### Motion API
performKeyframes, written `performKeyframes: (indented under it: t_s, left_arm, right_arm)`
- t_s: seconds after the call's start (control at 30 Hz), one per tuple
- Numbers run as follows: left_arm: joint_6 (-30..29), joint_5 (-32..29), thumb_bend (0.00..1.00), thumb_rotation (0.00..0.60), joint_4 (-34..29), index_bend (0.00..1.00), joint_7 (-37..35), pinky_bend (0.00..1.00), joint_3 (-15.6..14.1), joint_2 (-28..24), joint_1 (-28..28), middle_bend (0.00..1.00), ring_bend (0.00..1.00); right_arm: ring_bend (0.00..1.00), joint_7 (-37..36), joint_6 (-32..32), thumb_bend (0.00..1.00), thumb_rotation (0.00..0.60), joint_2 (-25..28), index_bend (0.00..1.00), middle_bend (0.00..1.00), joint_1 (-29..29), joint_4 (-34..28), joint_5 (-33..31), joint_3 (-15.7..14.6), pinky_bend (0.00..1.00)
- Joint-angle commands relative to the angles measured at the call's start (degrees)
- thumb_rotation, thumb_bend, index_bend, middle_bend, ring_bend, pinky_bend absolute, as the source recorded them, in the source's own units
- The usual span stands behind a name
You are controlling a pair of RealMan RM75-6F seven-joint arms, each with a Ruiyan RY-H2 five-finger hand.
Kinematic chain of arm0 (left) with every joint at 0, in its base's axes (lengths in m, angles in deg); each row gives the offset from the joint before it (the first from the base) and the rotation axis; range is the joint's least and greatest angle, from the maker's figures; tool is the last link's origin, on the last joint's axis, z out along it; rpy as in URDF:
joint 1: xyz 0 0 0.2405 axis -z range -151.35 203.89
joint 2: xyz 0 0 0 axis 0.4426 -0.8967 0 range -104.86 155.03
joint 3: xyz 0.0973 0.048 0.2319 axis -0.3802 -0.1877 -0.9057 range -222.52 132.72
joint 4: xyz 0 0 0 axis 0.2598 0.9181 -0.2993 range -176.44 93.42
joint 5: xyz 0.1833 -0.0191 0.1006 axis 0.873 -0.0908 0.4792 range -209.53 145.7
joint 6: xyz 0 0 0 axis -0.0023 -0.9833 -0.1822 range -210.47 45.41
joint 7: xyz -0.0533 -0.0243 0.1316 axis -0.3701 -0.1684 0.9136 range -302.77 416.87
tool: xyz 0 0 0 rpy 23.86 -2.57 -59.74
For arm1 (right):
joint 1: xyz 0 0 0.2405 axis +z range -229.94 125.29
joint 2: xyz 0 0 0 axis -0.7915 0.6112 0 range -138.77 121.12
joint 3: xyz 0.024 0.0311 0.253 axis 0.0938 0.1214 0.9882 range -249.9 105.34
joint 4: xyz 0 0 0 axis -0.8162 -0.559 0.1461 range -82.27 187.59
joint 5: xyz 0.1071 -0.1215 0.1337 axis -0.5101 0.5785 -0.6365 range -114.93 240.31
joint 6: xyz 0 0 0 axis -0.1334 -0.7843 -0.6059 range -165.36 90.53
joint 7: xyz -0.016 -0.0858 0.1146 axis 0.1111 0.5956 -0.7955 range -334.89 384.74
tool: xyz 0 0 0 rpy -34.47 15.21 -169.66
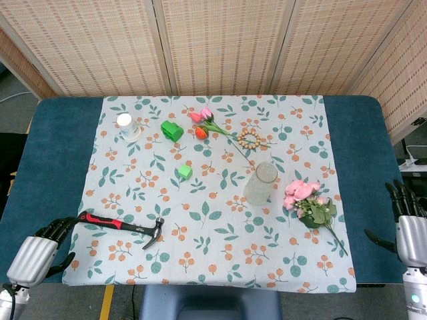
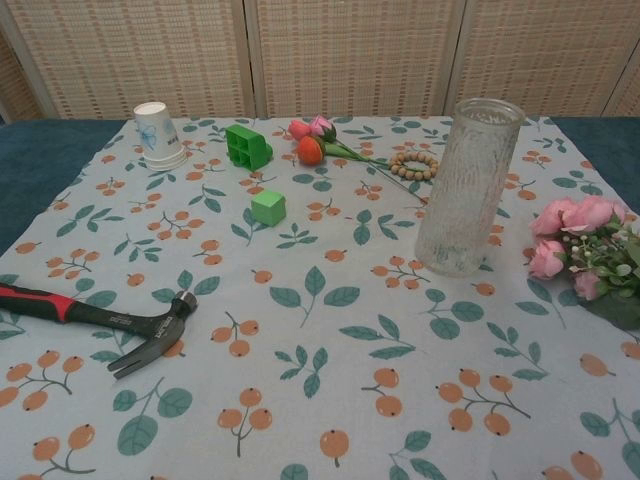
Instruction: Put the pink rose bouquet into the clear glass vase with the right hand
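Pink rose bouquet (image 1: 308, 203) lying flat on the floral-cloth bench (image 1: 220, 267), just right of the upright clear glass vase (image 1: 260, 183), not touching it.
Right robot hand (image 1: 408, 223) off the cloth at the bench's right edge, fingers spread, empty, well apart from the bouquet. Left robot hand (image 1: 41, 250) at the front-left corner, fingers loosely apart, holding nothing; red-and-black claw hammer (image 1: 120, 226) lies just beside it.
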Motion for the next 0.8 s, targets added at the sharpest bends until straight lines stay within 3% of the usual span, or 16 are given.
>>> performKeyframes:
  t_s: [0.03,0.2,0.27,0.33,0.4,0.47,0.6,0.8]
  left_arm:
    - [-0.04,0.16,0.33,0.600,-0.08,0.11,0.15,0.41,-0.06,-0.02,-0.01,0.14,0.18]
    - [-0.12,0.30,0.33,0.600,-0.42,0.11,-0.20,0.41,-0.10,-0.19,-0.01,0.14,0.18]
    - [0.07,0.22,0.33,0.600,-0.34,0.11,-0.81,0.41,-0.12,-0.25,0.08,0.14,0.18]
    - [0.25,0.27,0.33,0.600,-0.18,0.11,-1.73,0.41,-0.25,-0.36,0.18,0.14,0.18]
    - [0.30,0.23,0.33,0.600,-0.21,0.11,-2.76,0.41,-0.35,-0.51,0.19,0.14,0.18]
    - [0.18,0.45,0.33,0.600,-0.21,0.11,-3.76,0.41,-0.45,-0.73,0.22,0.14,0.18]
    - [0.16,1.31,0.33,0.600,-0.38,0.11,-4.42,0.41,-0.82,-0.92,0.36,0.14,0.18]
    - [0.50,2.23,0.33,0.600,-0.56,0.11,-4.64,0.41,-1.32,-0.87,0.58,0.14,0.18]
  right_arm:
    - [0.00,-0.70,1.29,0.01,0.600,-0.51,0.00,0.00,-2.20,0.58,2.86,-0.24,0.22]
    - [0.00,-0.15,-2.68,0.01,0.600,-0.03,0.00,0.00,-2.13,-0.15,1.21,0.31,0.23]
    - [0.03,1.25,-3.83,0.01,0.600,-0.63,0.00,0.03,-1.98,0.10,0.55,0.87,0.29]
    - [0.23,2.85,-4.10,0.01,0.600,-2.18,0.00,0.22,-2.11,1.33,-0.36,1.78,0.50]
    - [0.55,3.76,-5.36,0.00,0.600,-3.30,0.00,0.48,-2.08,1.83,-1.54,2.20,0.78]
    - [0.74,5.12,-7.26,0.00,0.600,-4.44,0.00,0.64,-1.94,1.70,-3.58,2.77,0.95]
    - [0.87,6.72,-11.66,0.00,0.600,-6.51,0.03,0.76,-1.16,0.44,-7.93,4.07,1.00]
    - [0.90,7.82,-18.96,0.00,0.600,-8.53,0.06,0.79,0.85,-1.04,-17.63,7.90,1.00]
